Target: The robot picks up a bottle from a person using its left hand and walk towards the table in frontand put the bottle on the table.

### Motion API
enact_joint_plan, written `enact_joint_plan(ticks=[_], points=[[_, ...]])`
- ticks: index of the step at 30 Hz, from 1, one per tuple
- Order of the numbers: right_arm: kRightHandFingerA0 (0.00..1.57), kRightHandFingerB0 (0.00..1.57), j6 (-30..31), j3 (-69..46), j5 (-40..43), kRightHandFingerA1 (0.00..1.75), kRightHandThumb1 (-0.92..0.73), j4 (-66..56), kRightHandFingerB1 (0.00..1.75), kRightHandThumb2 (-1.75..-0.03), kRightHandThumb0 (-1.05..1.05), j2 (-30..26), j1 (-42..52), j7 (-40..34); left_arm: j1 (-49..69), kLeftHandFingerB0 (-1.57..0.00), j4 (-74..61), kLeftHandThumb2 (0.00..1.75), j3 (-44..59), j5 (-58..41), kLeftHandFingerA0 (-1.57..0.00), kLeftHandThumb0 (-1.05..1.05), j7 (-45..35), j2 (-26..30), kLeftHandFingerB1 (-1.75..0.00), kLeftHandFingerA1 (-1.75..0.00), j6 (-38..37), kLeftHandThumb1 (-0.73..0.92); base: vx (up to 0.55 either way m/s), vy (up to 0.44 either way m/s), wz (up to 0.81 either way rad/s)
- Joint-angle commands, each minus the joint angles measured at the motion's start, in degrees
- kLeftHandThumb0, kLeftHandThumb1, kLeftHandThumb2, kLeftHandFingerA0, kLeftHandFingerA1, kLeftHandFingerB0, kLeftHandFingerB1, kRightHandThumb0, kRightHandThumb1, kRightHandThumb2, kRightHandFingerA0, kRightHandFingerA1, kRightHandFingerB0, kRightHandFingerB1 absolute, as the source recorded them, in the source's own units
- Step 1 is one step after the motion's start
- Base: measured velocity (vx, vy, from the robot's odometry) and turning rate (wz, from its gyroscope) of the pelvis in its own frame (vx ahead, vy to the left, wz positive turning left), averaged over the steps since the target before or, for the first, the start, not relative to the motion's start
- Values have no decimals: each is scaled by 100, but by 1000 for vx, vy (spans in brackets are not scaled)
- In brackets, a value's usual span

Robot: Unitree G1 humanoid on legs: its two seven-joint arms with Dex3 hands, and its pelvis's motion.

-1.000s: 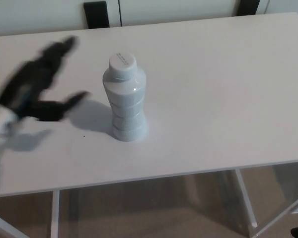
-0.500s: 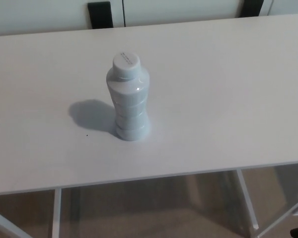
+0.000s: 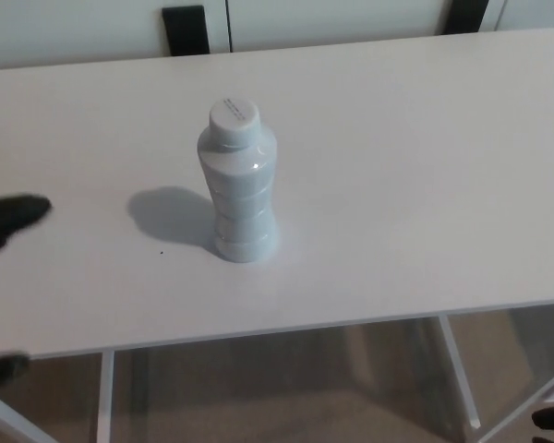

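- My left hand [image 3: 7,221], barely in frame half a second ago, shows again at the left edge as a dark blur; grip state: cannot tell.
- The bottle [image 3: 239,185] is unmoved, upright on the table [image 3: 425,166], well apart from the hand.
- Bottle white, glossy, ribbed, waisted; table smooth, matte white.

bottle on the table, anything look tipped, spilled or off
Nothing stands out. The bottle stands upright on the table with its cap on and no spill around it. The left hand, at the picture's left edge, is clear of it.
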Motion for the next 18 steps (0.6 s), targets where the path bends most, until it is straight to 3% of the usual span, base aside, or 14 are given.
enact_joint_plan(ticks=[1, 4, 5, 6, 8, 9, 10, 12, 17, 18], points=[[61, 53, 161, 200, -274, 43, -62, 61, 39, -59, -38, -438, -130, 40, 921, -37, -373, 73, -448, -1184, -45, -54, -3282, 647, -46, -54, -561, 36, 0, 0, 0], [60, 53, 149, 235, -299, 43, -61, 68, 39, -58, -38, -428, -70, 56, 948, -41, 208, 75, -944, -153, -49, -60, -3140, 993, -46, -54, -784, 38, 0, 0, 0], [60, 53, 115, 210, -266, 43, -62, 66, 40, -58, -37, -420, -13, 83, 938, -46, 540, 55, -1165, 318, -54, -51, -2984, 1135, -36, -45, -841, 47, 0, 0, 0], [62, 55, 98, 236, -291, 43, -64, 70, 40, -59, -37, -408, 43, 69, 952, -40, 867, 74, -1366, 712, -49, -56, -2823, 1262, -46, -54, -852, 39, 0, 0, 0], [64, 55, 88, 304, -357, 43, -64, 80, 40, -59, -37, -398, 105, 20, 1008, -39, 1133, 73, -1530, 871, -49, -54, -2710, 1382, -46, -53, -776, 39, 0, 0, 0], [65, 56, 72, 363, -418, 43, -65, 85, 40, -60, -38, -398, 138, -36, 1024, -45, 1298, 54, -1644, 964, -54, -45, -2608, 1466, -35, -44, -626, 46, 0, 0, 0], [64, 55, 72, 389, -436, 43, -65, 87, 40, -60, -38, -396, 160, -56, 1049, -42, 1491, 69, -1760, 1108, -51, -49, -2451, 1553, -45, -52, -494, 38, 0, 0, 0], [63, 56, 86, 391, -399, 42, -65, 88, 40, -60, -37, -397, 185, -46, 1017, -42, 1905, 70, -1976, 1361, -51, -50, -2228, 1687, -45, -52, -514, 39, 0, 0, 0], [65, 55, 129, 368, -325, 43, -63, 89, 40, -59, -38, -383, 161, -33, 671, -44, 2819, 69, -2307, 1659, -54, -46, -1757, 1845, -46, -54, -562, 40, 0, 0, 0], [65, 56, 126, 380, -333, 43, -63, 88, 40, -59, -38, -381, 170, -43, 644, -49, 2967, 54, -2330, 1727, -63, -40, -1614, 1808, -37, -47, -674, 47, 0, 0, 0]])
